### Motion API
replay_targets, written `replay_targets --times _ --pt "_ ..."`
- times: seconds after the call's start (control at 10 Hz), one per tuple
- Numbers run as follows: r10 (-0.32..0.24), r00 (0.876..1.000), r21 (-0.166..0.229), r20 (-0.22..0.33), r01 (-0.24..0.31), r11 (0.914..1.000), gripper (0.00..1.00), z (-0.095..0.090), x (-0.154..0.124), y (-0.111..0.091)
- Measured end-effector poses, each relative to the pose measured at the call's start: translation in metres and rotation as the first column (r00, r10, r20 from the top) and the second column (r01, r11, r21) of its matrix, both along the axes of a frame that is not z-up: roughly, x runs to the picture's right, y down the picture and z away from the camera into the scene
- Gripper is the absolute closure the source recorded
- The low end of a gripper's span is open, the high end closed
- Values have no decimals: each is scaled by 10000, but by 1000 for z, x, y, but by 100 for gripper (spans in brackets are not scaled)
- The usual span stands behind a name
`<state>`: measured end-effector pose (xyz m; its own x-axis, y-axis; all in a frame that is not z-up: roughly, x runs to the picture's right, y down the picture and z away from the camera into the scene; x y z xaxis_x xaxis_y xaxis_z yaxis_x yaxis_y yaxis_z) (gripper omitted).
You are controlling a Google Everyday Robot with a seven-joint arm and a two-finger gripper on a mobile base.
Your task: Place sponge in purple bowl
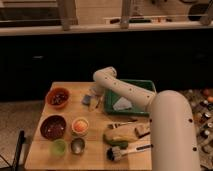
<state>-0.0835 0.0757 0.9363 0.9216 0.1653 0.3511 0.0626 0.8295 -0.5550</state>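
Observation:
The sponge (87, 99) is a small blue-grey pad lying on the wooden table (45, 155), between the orange bowl and the green tray. My gripper (95, 98) hangs from the white arm (125, 90) right over the sponge's right edge, close to the table. The purple bowl (53, 127) is a dark maroon bowl at the table's front left, apart from the gripper and holding small speckled contents.
An orange bowl (58, 97) with dark contents stands left of the sponge. A green tray (141, 85) holds white paper on the right. A small orange dish (80, 126), a green cup (59, 147), a metal cup (77, 145), a brush (125, 150) and a tan block (142, 131) fill the front.

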Motion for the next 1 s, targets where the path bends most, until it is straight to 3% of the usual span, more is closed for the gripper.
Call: replay_targets --times 0.4,1.0 --pt "187 9997 -491 -182 -195 9986 22 18 3 8" --pt "252 9992 -677 -304 -272 9973 77 27 7 11"
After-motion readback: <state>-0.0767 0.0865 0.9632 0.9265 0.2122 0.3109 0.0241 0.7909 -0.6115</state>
